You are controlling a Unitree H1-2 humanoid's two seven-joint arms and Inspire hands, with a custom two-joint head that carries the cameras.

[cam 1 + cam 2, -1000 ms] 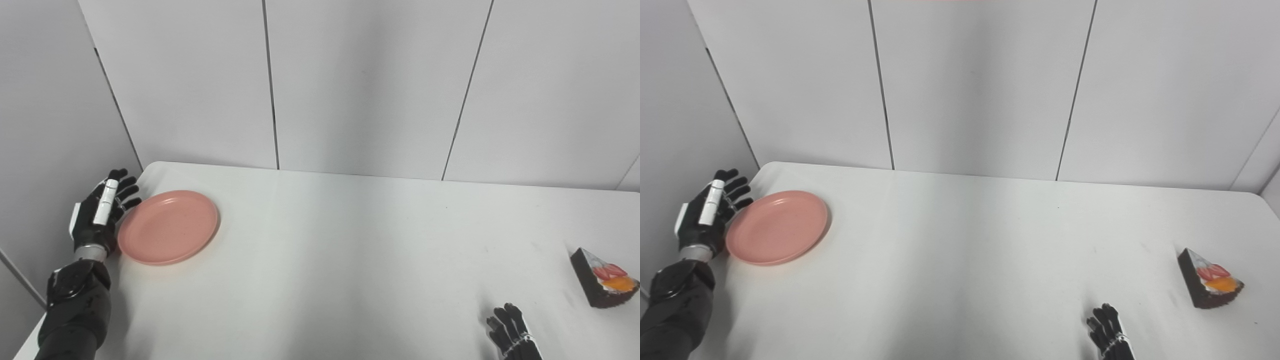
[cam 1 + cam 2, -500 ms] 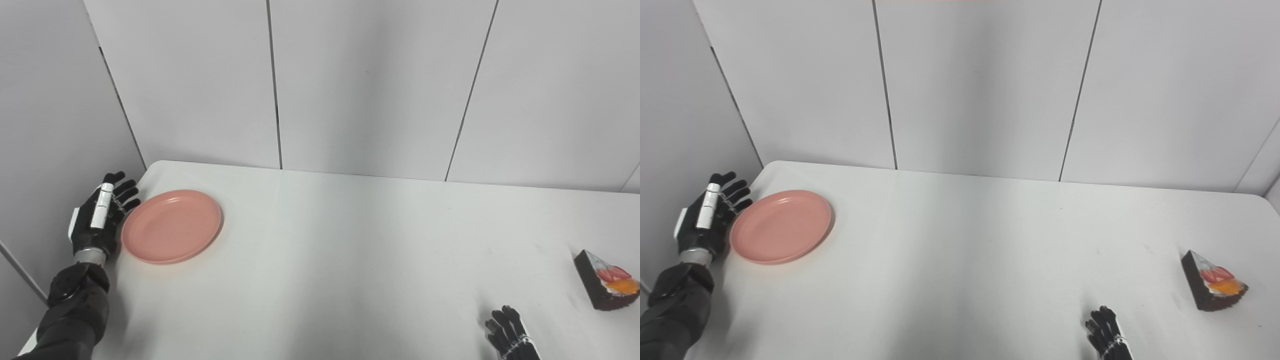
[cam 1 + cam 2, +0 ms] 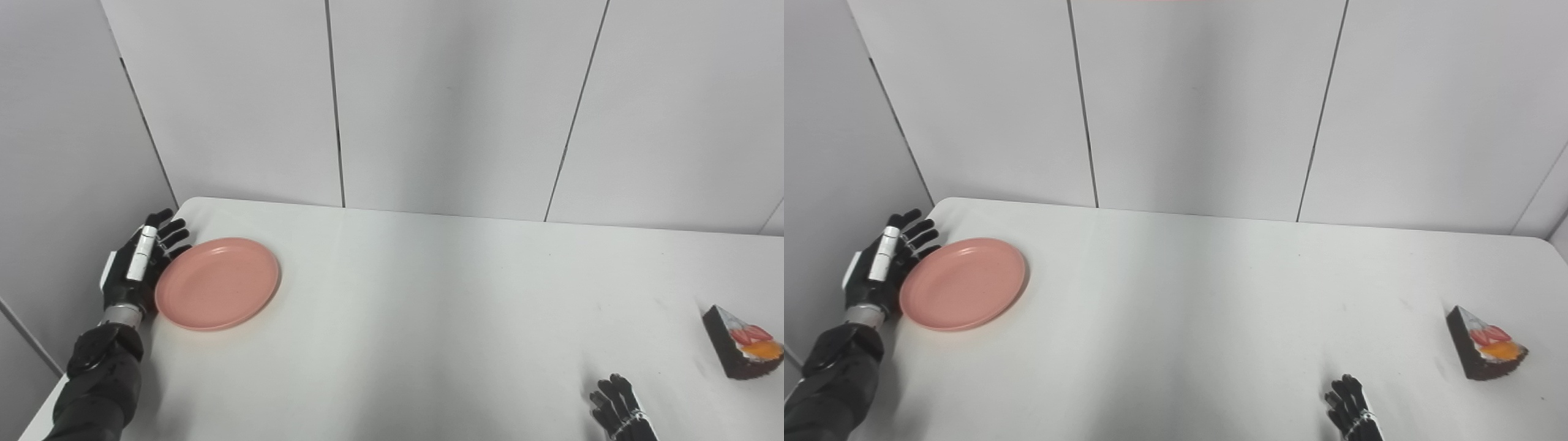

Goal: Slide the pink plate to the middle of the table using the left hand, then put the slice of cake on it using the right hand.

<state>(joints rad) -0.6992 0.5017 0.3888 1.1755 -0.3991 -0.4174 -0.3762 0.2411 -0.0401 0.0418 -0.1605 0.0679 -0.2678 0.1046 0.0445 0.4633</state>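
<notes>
A pink plate (image 3: pixel 218 283) lies flat near the left end of the white table (image 3: pixel 429 294). My left hand (image 3: pixel 139 263) stands on edge against the plate's left rim, fingers straight and apart, holding nothing. A chocolate cake slice (image 3: pixel 740 342) topped with strawberry and orange fruit sits at the far right of the table. My right hand (image 3: pixel 617 409) shows only its fingers at the bottom edge, spread apart, well to the left of the cake and not touching it.
Grey panel walls (image 3: pixel 453 104) close off the back and left sides of the table. The table's rounded far left corner (image 3: pixel 193 205) lies just behind my left hand. Bare tabletop stretches between plate and cake.
My left hand and the pink plate have both shifted a little to the right across the table. My right hand has edged slightly to the left in the picture. The cake has stayed put.
</notes>
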